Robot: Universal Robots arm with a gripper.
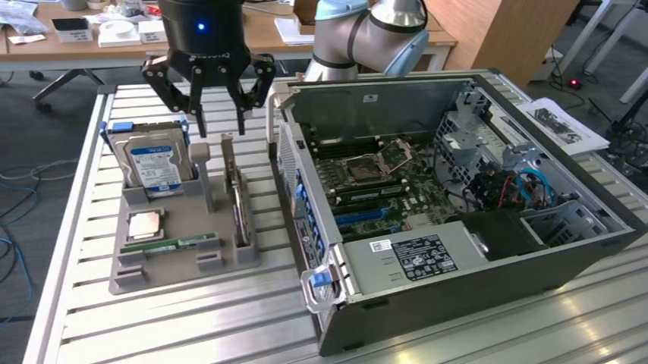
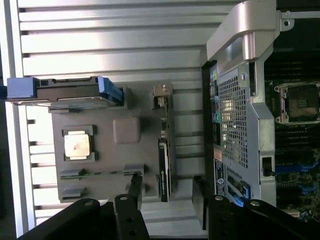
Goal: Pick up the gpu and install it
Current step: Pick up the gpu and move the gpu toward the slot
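The gpu is a thin dark card standing on its long edge in a slot of the grey holder tray, its silver bracket at the far end. In the wrist view the gpu is seen edge-on from above. My gripper hangs open a little above the card's far end, touching nothing. In the wrist view the gripper has one dark finger on each side of the card's line. The open computer case lies on its side at the exterior view's right, its motherboard exposed.
The tray also holds an upright hard drive, a CPU and a green RAM stick. The case wall stands close beside the tray. Everything rests on a slatted metal table.
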